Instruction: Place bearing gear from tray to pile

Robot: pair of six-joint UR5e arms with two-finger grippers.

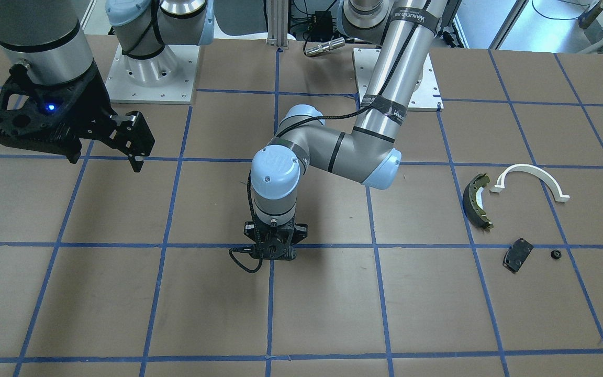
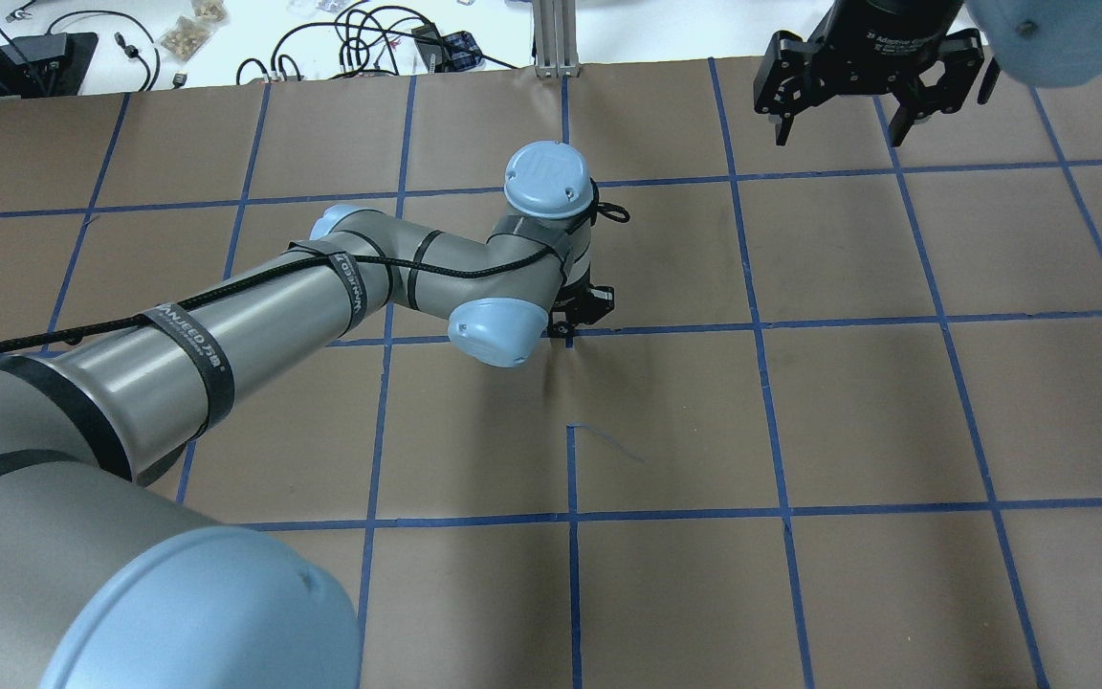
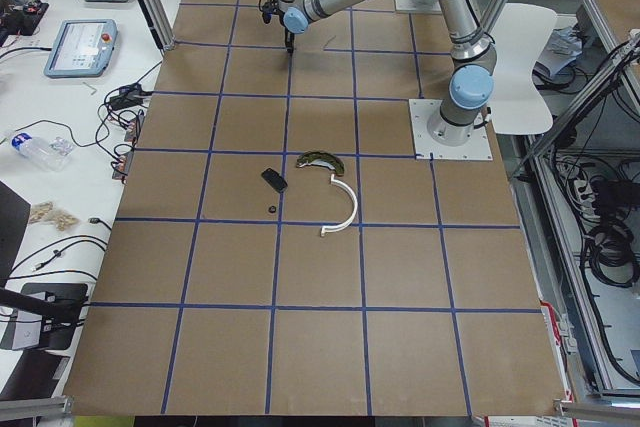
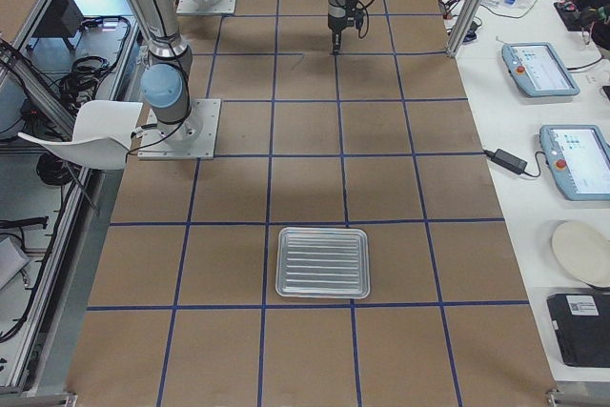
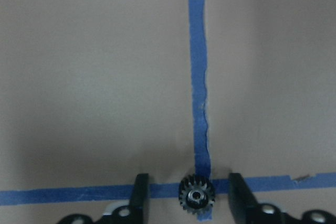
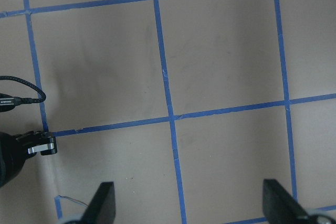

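A small black bearing gear lies on a blue tape crossing in mid table. My left gripper points straight down over it, open, one finger on each side with a gap to the gear. The gripper hides the gear in the front view. The pile lies apart toward the robot's left: an olive brake shoe, a white arc, a black plate and a small black round part. The metal tray is empty. My right gripper hangs open and empty, high over the table's right part.
Blue tape lines grid the brown table. The arms' base plates stand at the robot's edge, with a metal cylinder between them. A black cable loops beside the left gripper. Operator pendants lie on the side bench.
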